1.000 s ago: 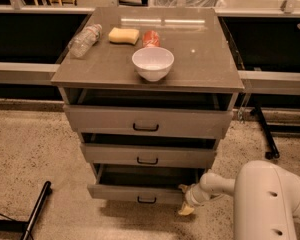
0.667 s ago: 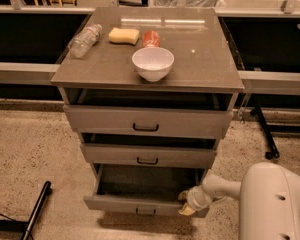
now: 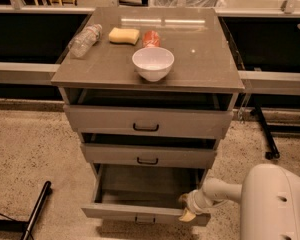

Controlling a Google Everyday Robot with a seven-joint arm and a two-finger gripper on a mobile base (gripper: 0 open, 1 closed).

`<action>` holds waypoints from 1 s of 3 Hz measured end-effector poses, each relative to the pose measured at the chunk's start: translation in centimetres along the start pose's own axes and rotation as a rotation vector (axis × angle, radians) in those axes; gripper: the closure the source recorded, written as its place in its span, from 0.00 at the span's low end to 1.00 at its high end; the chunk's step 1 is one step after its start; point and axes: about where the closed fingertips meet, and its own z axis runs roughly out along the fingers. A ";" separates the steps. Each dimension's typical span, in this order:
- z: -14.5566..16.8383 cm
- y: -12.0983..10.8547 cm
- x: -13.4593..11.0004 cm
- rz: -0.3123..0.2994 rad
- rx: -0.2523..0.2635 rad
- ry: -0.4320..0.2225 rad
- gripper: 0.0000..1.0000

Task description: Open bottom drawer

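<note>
Camera view: a grey-brown cabinet (image 3: 148,134) of three drawers, seen from above and in front, on a speckled floor (image 3: 30,154).
Bottom drawer: the bottom drawer (image 3: 140,189), lowest tier of the cabinet, stands well out from the cabinet's front with its plain grey inside showing. A small black handle (image 3: 145,218) sits mid-front.
End effector: the end effector (image 3: 185,207) is low at the cabinet's right side, half open astride the right end of the bottom drawer's front panel. One fingertip (image 3: 182,199) is inside the rim, the other outside.
Arm: the white arm (image 3: 217,190) reaches in from the robot's body (image 3: 277,204), right of the cabinet's foot.
Other drawers: the top drawer (image 3: 147,122) and middle drawer (image 3: 148,155) each sit slightly out from the cabinet, with a dark gap above each.
Tabletop: the cabinet's tabletop (image 3: 205,69) carries a white bowl (image 3: 153,63) near its front middle. Behind the bowl are a red can (image 3: 151,38) and a yellow sponge (image 3: 124,35). A clear bottle (image 3: 85,40) lies on its side at the left edge.
</note>
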 end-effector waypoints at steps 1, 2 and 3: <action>0.0 0.1 0.0 0.000 -0.001 0.000 0.27; 0.0 0.1 0.0 0.000 -0.001 0.000 0.04; 0.1 0.2 0.0 -0.001 -0.003 0.001 0.00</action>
